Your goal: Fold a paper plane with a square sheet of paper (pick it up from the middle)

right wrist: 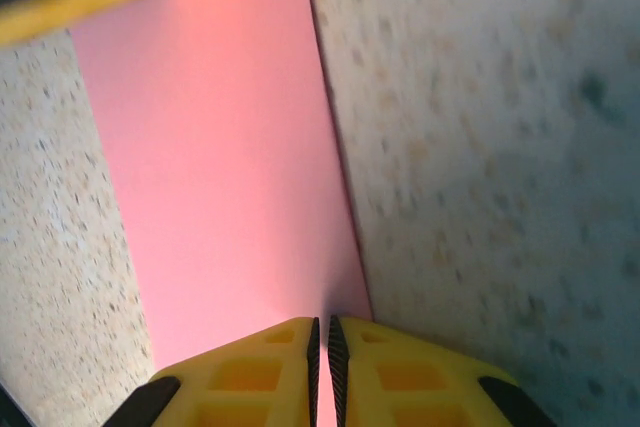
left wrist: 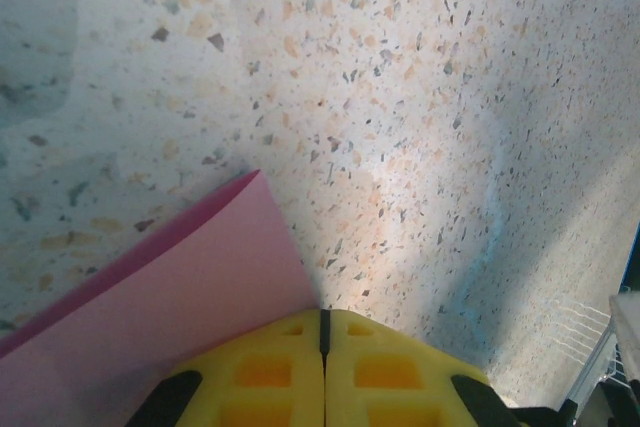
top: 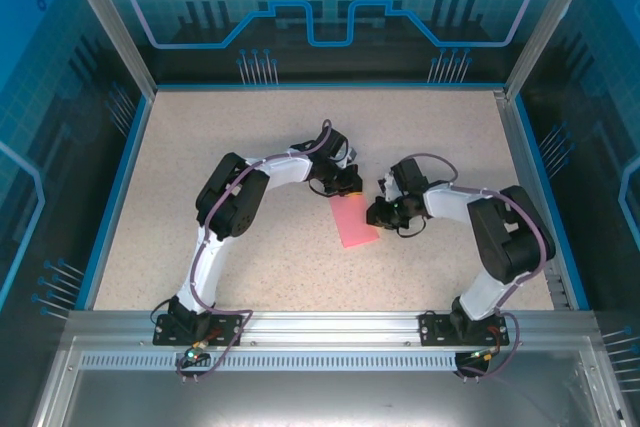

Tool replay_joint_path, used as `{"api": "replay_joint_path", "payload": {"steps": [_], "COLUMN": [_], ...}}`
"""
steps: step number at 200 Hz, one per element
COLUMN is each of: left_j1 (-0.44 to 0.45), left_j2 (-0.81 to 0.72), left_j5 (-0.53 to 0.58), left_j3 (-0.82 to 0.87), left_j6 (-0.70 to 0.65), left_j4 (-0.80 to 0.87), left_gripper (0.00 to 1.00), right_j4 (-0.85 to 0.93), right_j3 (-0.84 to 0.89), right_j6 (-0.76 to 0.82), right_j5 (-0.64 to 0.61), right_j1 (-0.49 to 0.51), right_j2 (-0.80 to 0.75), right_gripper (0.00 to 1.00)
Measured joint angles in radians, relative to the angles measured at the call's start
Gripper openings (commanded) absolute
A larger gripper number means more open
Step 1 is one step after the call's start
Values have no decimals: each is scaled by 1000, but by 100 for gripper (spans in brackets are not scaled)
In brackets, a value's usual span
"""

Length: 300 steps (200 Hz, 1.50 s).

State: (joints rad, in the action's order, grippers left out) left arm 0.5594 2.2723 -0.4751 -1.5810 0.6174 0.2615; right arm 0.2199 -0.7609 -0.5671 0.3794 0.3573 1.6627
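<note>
The left hand [left wrist: 322, 315] is fully closed, yellow fingers [left wrist: 270, 372] pressed together at the far end of the sheet of paper [top: 354, 222]; whether it pinches a layer I cannot tell. The right hand [right wrist: 320, 325] is closed to a thin slit on the paper's right edge, pink showing between its fingers. The paper lies on the speckled desk [top: 250, 147].

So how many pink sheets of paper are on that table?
1: a thin pink-red paper sheet, lying near the middle of the speckled beige table. Another could hide beneath it.
</note>
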Motion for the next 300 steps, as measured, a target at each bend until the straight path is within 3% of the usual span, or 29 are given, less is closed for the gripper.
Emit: {"api": "replay_joint_path", "payload": {"steps": [69, 110, 147, 202, 300], "left_j1": [0, 0, 0, 0, -1], "left_j2": [0, 0, 0, 0, 51], "left_j5": [0, -2, -5, -21, -13], "left_j3": [0, -13, -45, -82, -106], "left_j6": [0, -5, -15, -15, -26], "left_j4": [3, 19, 53, 55, 82], "left_gripper": [7, 8, 9, 9, 9], "right_j4": [163, 195, 126, 109, 108], "right_j3": [87, -1, -115, -137, -137], "right_j6": [-1, -13, -17, -20, -19], "right_j5": [-24, -35, -27, -23, -12], "right_j1": [0, 0, 9, 29, 29], "right_j2": [-143, -193, -93, 82, 91], "right_gripper": [15, 15, 15, 15, 15]}}
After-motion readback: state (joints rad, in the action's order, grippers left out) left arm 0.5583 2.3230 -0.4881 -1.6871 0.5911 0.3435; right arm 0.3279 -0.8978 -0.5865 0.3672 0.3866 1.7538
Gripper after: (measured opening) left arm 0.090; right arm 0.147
